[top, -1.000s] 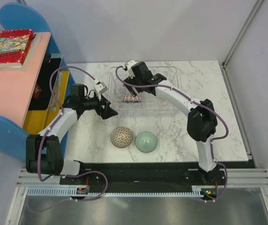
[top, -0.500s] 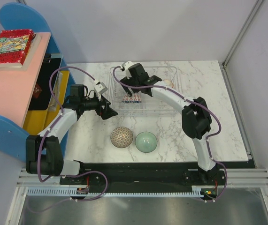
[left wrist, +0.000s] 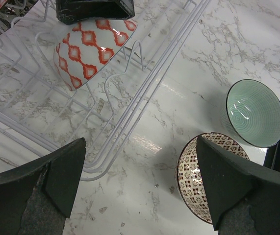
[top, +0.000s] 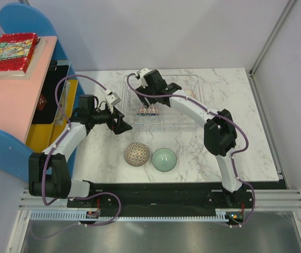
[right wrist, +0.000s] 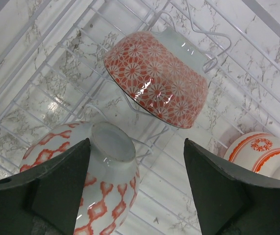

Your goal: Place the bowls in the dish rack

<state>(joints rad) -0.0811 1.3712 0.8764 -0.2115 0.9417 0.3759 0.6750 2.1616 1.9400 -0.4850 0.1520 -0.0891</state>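
The clear dish rack (top: pixel 191 124) stands at the back middle of the table. In the right wrist view its wires (right wrist: pixel 46 73) hold an orange-red floral bowl (right wrist: pixel 157 78), a white bowl with red diamonds (right wrist: pixel 98 186) lying base-up, and a white bowl with orange rings (right wrist: pixel 262 152). My right gripper (top: pixel 149 104) hovers open over the diamond bowl, with the bowl by its left finger (right wrist: pixel 56 186). My left gripper (top: pixel 123 124) is open and empty just left of the rack's front corner (left wrist: pixel 130 105). The beige lattice bowl (top: pixel 136 154) and the mint-green bowl (top: pixel 164 158) sit upright on the table in front.
A blue and pink shelf (top: pixel 13 100) with a book (top: pixel 10 52) and a yellow bin (top: pixel 47 124) stands along the table's left edge. A wall post (top: pixel 269 37) rises at the back right. The marble table (top: pixel 234 105) extends right of the rack.
My right arm has swung slightly left, its gripper settling over the rack's left part above the diamond bowl. The left arm and the two bowls on the table have not moved.
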